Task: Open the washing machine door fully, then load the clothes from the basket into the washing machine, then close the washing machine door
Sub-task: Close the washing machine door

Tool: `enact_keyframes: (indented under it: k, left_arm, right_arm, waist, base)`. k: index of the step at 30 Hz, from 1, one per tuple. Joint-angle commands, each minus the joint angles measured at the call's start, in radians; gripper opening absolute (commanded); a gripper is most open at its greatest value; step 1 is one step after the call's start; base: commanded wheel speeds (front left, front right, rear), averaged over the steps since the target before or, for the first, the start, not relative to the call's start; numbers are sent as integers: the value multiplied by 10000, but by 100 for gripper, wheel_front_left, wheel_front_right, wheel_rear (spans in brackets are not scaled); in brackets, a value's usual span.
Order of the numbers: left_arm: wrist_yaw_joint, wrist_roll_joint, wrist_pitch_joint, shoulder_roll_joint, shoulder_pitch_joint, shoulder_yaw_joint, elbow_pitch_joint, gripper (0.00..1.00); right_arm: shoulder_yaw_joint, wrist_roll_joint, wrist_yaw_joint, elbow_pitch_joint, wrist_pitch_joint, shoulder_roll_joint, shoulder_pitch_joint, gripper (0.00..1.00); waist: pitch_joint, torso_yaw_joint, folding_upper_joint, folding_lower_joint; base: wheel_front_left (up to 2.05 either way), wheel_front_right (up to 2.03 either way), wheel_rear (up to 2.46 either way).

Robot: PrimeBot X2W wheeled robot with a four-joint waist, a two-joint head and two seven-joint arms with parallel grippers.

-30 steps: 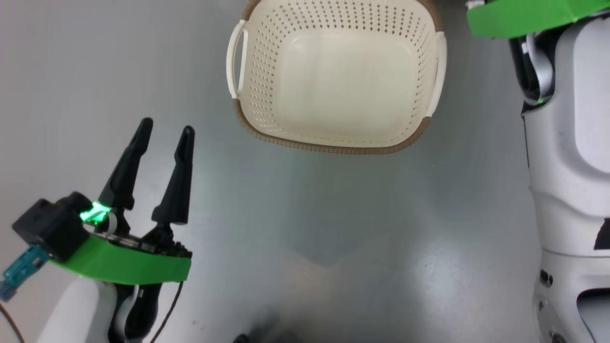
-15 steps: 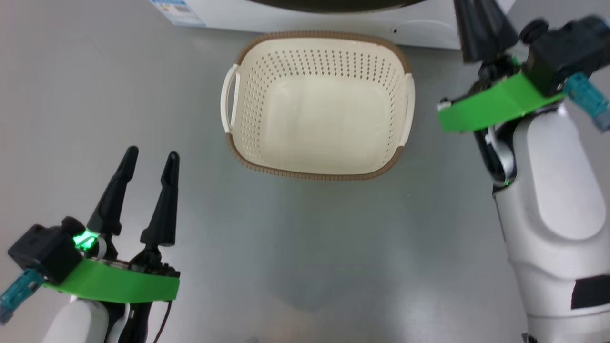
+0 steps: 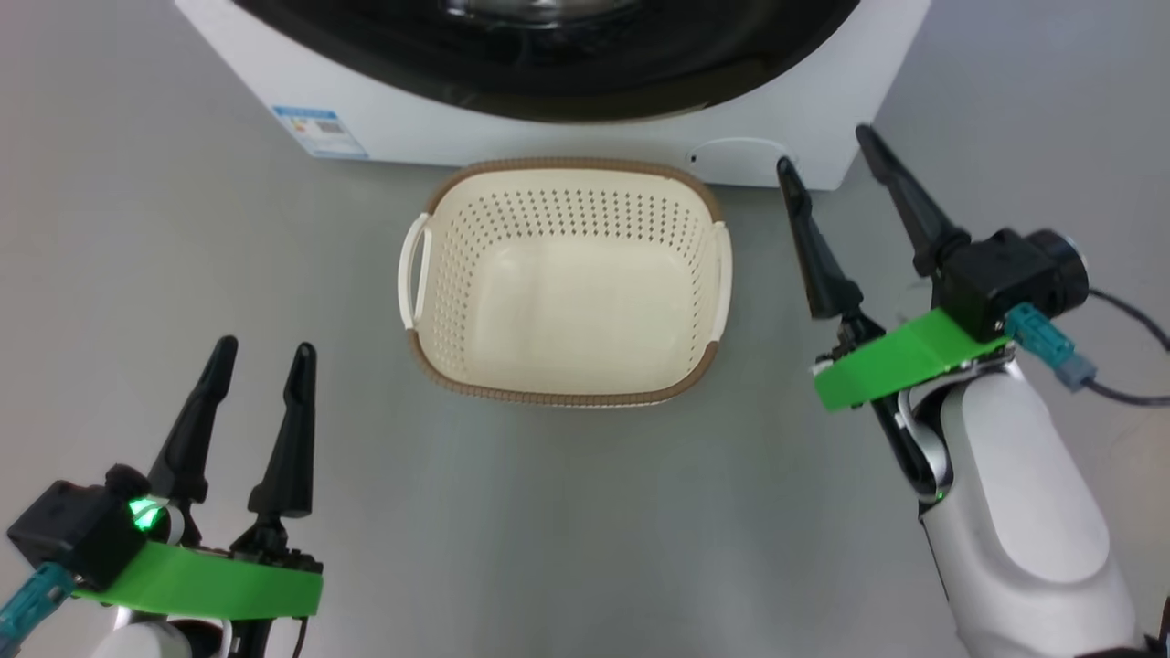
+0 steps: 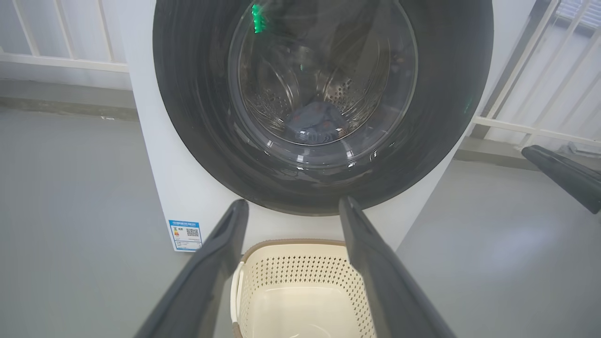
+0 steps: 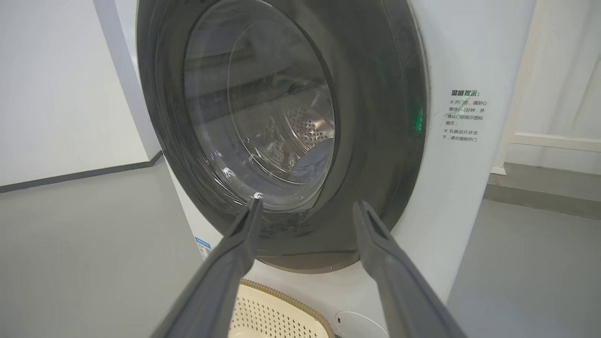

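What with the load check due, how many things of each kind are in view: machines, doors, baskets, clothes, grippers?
washing machine: 1
washing machine door, shut: 1
basket, empty: 1
clothes, one blue heap behind the glass: 1
grippers, left gripper and right gripper: 2
Total: 6

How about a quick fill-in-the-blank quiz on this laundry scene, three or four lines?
The basket before the washing machine holds nothing: it is ____.
The washing machine door is ____.
Seen through it, the clothes lie in the steel ____.
The left tool and right tool both have their jaws ____.
Missing words: empty; closed; drum; open.
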Motion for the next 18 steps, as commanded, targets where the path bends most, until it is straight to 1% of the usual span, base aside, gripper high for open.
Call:
enact_keyframes:
  k: [1,6,18]
  left_arm:
    - [-16,93,-61,348,25,449,-164,100]
    - [-16,214,-61,310,284,711,22,100]
    - [-16,458,-61,127,1113,1350,334,100]
  right_arm:
    - [197,109,-59,-312,-34,233,229,100]
    - [61,218,-59,-593,-34,233,1146,100]
    - [-716,545,-59,-1429,-34,233,3376,100]
  waist:
    - [-341,-291,-1,0]
    - [-770,-570,-1,0]
    - [-1882,-1448,-1,0]
  base:
    - [0,0,0]
    - [0,0,0]
    - [0,0,0]
